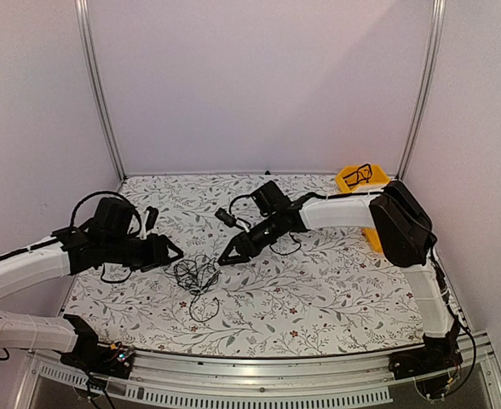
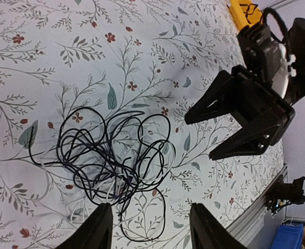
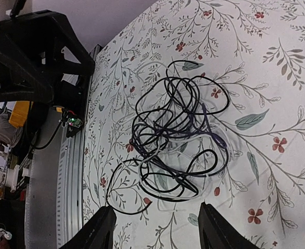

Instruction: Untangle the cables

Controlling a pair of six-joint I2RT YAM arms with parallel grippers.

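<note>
1. Of the left gripper (image 2: 150, 207), in its own wrist view, we see only two finger ends; the rest runs off the picture's edge.
2. The right gripper (image 3: 156, 207), in its own wrist view, is likewise cut to its finger ends.
3. The cables (image 1: 196, 277) are too small from above for us to count strands. Close up, the crossings hide which strand lies over which.
4. The yellow bin (image 1: 359, 181), far right, is partly hidden behind the right arm (image 1: 404, 226). We cannot name the black thing inside.
5. The left arm (image 1: 20, 273) is cut off at the left edge.
6. The clutter (image 3: 2, 135) beyond the table's near edge is too blurred for us to name.
</note>
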